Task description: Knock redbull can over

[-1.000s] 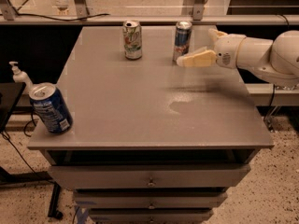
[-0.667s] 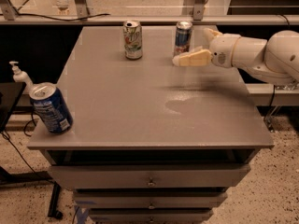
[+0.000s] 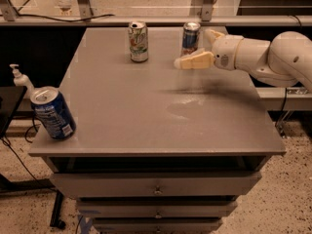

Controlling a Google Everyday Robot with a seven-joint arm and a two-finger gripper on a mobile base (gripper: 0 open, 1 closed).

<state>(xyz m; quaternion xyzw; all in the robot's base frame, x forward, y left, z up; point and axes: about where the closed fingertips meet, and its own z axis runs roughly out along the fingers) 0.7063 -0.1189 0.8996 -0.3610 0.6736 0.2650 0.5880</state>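
Redbull can point(image 3: 190, 35) is seen upright near the far edge of the counter point(image 3: 146, 111). Tool point(image 3: 193, 48) is held wide around it, one finger point(image 3: 195, 61) placed before its base.

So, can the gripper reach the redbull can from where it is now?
Probably yes. The gripper hangs open right beside the redbull can near the far edge of the table, and nothing stands between them. The white-and-green can stands well apart.

Beside the glossy metal redbull can point(image 3: 190, 37), the gripper point(image 3: 203, 48) looks smooth cream plastic over a matt grey table point(image 3: 146, 111).
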